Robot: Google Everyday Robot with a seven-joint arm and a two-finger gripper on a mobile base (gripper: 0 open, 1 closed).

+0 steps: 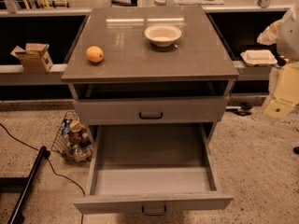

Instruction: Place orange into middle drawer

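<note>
**Bits around the cabinet**

A white bowl (162,34) sits upright at the back of the worktop (140,62). Upper drawer (150,110) shut. Left – cardboard box (33,56) on a ledge, wire basket (74,140) on the floor. Right – white clamshell container (258,56); tool (280,101) far right.

One orange (95,54), one bowl (162,34), two drawers (152,155) (187,110), one claw (279,107) at right

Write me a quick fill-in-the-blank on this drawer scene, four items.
1. The orange sits on the cabinet top, on the view's ____ side of the white bowl.
2. The middle drawer is pulled ____.
3. Inside, that drawer holds ____.
4. The gripper hangs at the view's ____ edge, off the cabinet.

Missing words: left; open; nothing; right.
</note>
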